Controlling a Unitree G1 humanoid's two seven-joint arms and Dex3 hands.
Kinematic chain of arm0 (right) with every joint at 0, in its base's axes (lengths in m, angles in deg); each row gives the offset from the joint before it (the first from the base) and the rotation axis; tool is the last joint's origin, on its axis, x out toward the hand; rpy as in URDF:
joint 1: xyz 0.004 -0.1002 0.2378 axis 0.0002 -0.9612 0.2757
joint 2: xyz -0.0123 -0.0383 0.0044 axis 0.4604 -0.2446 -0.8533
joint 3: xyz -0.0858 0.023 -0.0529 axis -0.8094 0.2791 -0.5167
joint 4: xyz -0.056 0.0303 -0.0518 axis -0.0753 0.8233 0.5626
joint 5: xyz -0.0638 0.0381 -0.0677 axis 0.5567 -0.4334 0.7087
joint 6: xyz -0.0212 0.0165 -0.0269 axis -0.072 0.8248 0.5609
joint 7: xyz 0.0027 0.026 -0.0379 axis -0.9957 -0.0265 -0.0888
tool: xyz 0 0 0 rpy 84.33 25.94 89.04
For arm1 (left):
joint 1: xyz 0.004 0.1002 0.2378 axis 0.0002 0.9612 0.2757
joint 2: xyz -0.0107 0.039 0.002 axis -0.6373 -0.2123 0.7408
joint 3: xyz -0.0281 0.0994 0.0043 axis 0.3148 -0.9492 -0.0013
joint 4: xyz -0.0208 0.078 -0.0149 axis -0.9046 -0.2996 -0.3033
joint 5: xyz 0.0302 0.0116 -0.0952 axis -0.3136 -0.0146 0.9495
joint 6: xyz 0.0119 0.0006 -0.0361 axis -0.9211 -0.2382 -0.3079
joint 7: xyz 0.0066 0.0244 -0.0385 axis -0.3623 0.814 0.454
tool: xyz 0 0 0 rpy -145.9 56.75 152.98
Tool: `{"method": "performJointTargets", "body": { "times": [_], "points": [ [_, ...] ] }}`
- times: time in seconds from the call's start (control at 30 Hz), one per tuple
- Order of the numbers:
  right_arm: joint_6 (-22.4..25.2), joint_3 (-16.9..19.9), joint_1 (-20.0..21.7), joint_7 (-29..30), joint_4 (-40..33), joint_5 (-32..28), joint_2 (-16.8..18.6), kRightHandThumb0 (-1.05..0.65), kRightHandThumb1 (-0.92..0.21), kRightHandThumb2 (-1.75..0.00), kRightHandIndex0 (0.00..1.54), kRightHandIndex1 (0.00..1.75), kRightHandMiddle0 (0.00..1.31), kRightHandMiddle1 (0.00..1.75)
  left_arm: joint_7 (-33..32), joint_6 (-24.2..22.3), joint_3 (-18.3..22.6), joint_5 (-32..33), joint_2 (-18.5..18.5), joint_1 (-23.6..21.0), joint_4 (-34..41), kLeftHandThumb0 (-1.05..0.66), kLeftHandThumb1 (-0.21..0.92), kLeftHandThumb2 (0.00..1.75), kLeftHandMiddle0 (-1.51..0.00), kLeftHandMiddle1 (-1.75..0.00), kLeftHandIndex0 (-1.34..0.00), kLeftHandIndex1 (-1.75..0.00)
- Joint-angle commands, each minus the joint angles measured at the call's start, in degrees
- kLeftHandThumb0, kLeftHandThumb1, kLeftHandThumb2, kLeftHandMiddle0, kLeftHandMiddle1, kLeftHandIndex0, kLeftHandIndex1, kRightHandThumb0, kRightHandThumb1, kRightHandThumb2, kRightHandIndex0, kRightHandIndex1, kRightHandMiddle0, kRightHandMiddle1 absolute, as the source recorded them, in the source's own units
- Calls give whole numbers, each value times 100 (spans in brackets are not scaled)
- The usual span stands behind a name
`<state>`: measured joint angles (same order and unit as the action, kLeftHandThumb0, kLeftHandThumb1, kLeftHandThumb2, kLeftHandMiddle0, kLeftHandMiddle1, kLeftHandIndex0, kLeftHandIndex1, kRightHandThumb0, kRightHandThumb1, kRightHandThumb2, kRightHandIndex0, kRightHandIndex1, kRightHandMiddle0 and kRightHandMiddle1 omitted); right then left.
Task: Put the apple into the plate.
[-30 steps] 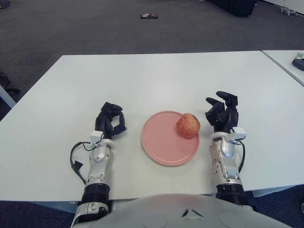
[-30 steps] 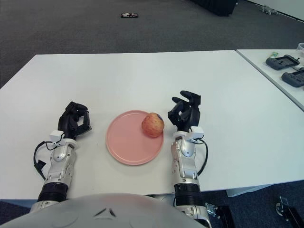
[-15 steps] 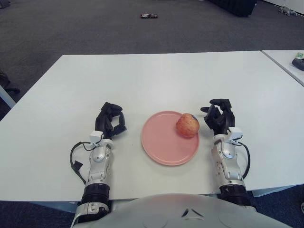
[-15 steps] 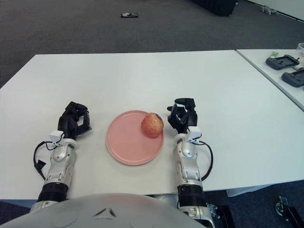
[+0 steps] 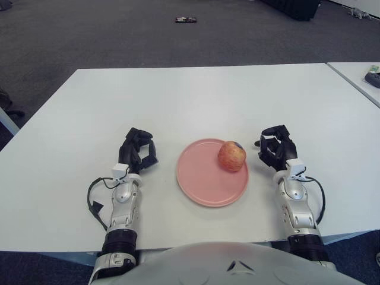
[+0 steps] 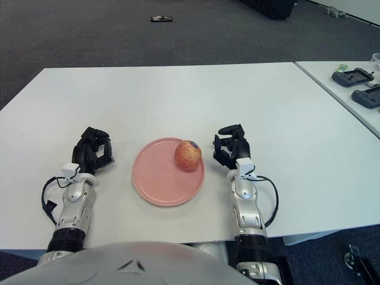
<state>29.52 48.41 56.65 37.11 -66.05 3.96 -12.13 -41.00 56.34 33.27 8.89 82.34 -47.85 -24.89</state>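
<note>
On the white table (image 5: 196, 95) lies the pink plate (image 5: 205, 181), the left hand (image 5: 138, 151) well off its left side with fingers curled on nothing, the right hand (image 5: 276, 148) just beyond its right rim, loosely curled and holding nothing, and the apple (image 5: 231, 157) sitting on its upper right part.

bare table (image 5: 196, 95) all round plate (image 5: 202, 184)

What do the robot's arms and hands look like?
Both arms are shiny silver metal tubes with dark ribbed rings near the elbows. The left hand and right hand have chunky black fingers. Each wrist has a small white block, and a thin black cable loops beside each forearm.
</note>
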Motion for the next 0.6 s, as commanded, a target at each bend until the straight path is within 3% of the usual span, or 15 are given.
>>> {"method": "performJointTargets", "body": {
  "times": [0.0, 0.57],
  "points": [
    [140, 6, -11, -29, -154, 119, -75, -38, -66, -89, 56, 142, 35, 175, -38, -71, -17, -45, 15, 35, -37, -46, 39, 124, -99, -175, -55, -175],
    [243, -122, -139, -29, -264, 474, -85, -39, -64, -91, 57, 146, 36, 175, -16, -126, 23, 54, 15, 52, 4, -45, 39, 124, -98, -175, -55, -175]
  ]
}}
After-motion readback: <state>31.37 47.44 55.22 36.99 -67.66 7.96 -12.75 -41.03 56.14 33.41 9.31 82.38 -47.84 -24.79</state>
